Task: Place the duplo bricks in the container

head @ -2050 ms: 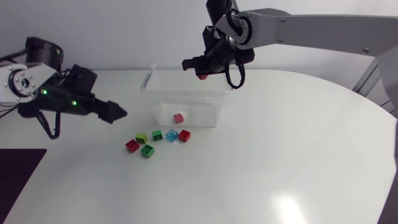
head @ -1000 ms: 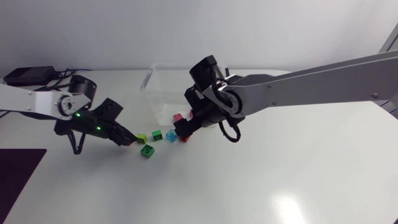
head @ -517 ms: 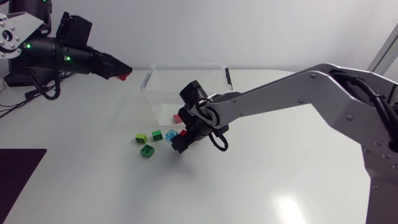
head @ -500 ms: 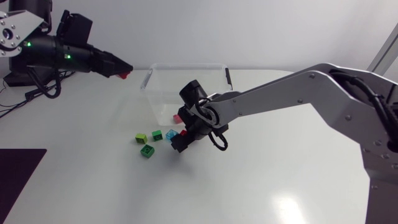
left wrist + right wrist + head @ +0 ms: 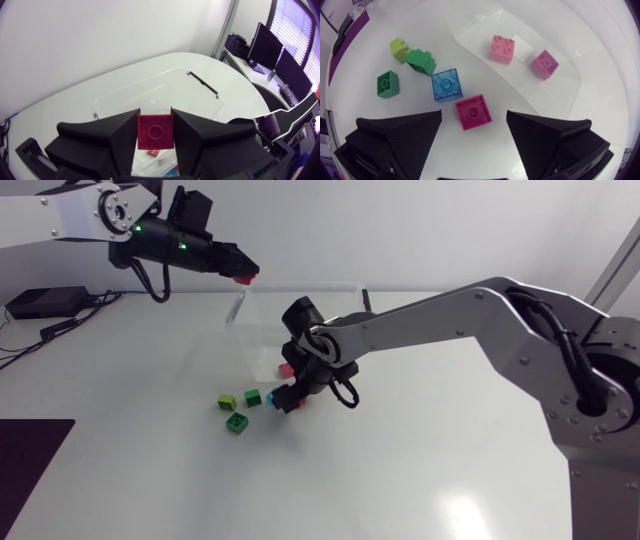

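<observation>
My left gripper (image 5: 241, 278) is shut on a red brick (image 5: 155, 132) and hangs high above the left rim of the clear container (image 5: 262, 340). Two pinkish bricks (image 5: 501, 49) lie inside that container (image 5: 560, 95). My right gripper (image 5: 289, 400) is low over the table just in front of it. Its fingers stand open on either side of a magenta-red brick (image 5: 473, 111), with gaps on both sides. Beside that brick lie a blue brick (image 5: 447, 84), a dark green brick (image 5: 421, 61), a light green brick (image 5: 398, 49) and another green brick (image 5: 387, 83).
The loose bricks cluster left of my right gripper, the green ones (image 5: 235, 422) farthest out. A black latch sits on the container's right rim. A black box with cables (image 5: 45, 302) sits at the table's far left.
My left arm has lifted the red brick off the table and carried it up and right to the container's rim. My right gripper has come down over the magenta-red brick, its fingers narrowing slightly.
</observation>
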Controlling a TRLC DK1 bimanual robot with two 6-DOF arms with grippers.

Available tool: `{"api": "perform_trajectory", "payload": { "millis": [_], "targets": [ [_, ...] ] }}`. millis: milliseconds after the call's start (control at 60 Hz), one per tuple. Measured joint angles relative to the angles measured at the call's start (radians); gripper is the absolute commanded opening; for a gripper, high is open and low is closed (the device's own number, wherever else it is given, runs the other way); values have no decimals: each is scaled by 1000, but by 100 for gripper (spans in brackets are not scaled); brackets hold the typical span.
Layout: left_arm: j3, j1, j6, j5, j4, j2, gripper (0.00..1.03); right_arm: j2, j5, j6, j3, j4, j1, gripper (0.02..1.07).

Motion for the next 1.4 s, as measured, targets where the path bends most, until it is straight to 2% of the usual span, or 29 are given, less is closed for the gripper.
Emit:
{"api": "perform_trajectory", "payload": {
  "millis": [50, 100, 183, 300, 350, 483, 650, 767, 983, 1133, 1250, 1400],
  "targets": [
    [28, -6, -9, -5, 1, 29, 24, 3, 0, -8, 13, -11, 0, 93],
    [50, -9, -14, -9, 1, 48, 33, 8, 0, -15, 21, -16, 0, 93],
    [84, -11, -18, -23, 2, 73, 54, 15, 0, -21, 39, -43, 0, 93],
    [122, -11, -24, -45, 2, 102, 92, 29, 0, -36, 58, -67, 0, 92],
    [138, -11, -26, -51, 2, 116, 98, 34, 0, -39, 64, -77, 0, 92],
    [146, -9, -26, -58, 0, 137, 99, 51, 0, -50, 90, -109, 0, 88],
    [146, 8, -26, -60, -2, 138, 99, 72, 1, -65, 135, -145, 4, 69],
    [145, 29, -25, -60, -3, 138, 99, 95, 0, -71, 181, -174, 11, 50],
    [65, 62, -25, -60, -3, 70, 99, 129, 0, -75, 210, -226, 18, 26],
    [-54, 90, -2, -62, -13, -42, 99, 101, 0, -75, 159, -195, 18, 25],
    [-264, 128, 98, -68, -17, -189, 99, -17, 0, -73, 23, -192, 19, 25],
    [-437, 156, 216, -71, -46, -249, 99, -180, 0, -62, -17, -196, 20, 25]
  ]
}}
